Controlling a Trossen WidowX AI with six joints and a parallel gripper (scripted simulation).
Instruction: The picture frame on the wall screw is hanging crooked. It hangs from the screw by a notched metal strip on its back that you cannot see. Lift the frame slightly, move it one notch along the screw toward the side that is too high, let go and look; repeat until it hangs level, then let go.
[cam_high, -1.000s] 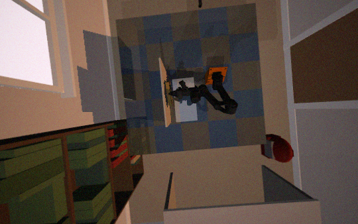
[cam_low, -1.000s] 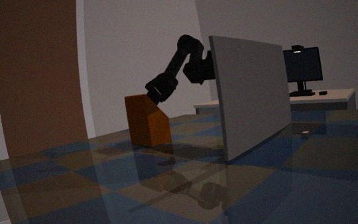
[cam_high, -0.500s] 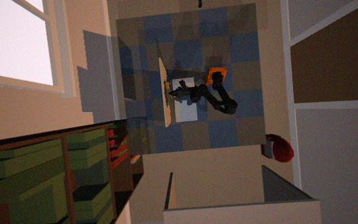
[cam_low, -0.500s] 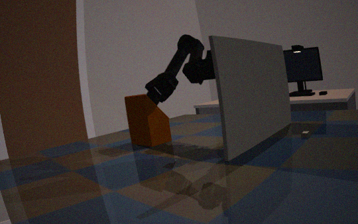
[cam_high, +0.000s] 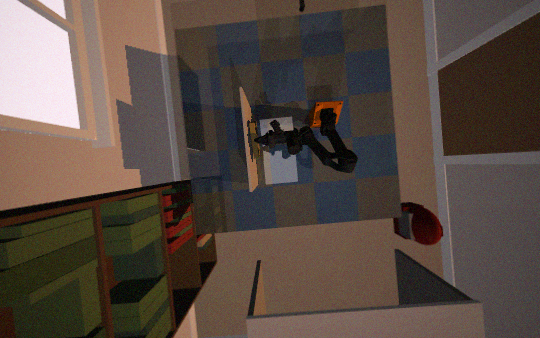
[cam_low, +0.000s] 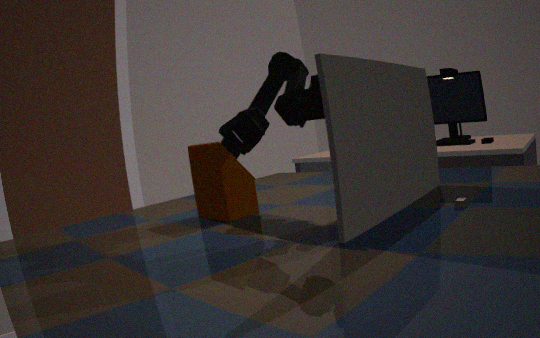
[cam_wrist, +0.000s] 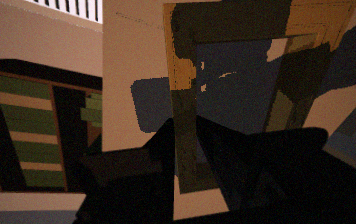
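Observation:
The picture frame (cam_high: 252, 128) (cam_wrist: 240, 22) has a golden-brown wooden border and hangs against the front of the upright panel (cam_high: 245, 105) (cam_low: 380, 145) (cam_wrist: 135, 45). In the wrist view its left side bar slants slightly, its top bar runs near the upper edge, and shadow covers much of it. My black gripper (cam_high: 257, 140) (cam_wrist: 184, 119) is shut on that left side bar, with one dark finger on each side of it. The screw and the notched strip are hidden. From this oblique view I cannot tell whether the frame is level. The panel hides frame and fingers in the exterior view.
The arm's orange base (cam_high: 316, 118) (cam_low: 215, 185) stands on the checkered floor in front of the panel. A pale sheet (cam_high: 281, 170) lies between them. Shelves with green boxes (cam_high: 132, 235) are off to the side. A monitor (cam_low: 460, 100) stands on a desk behind the panel in the exterior view.

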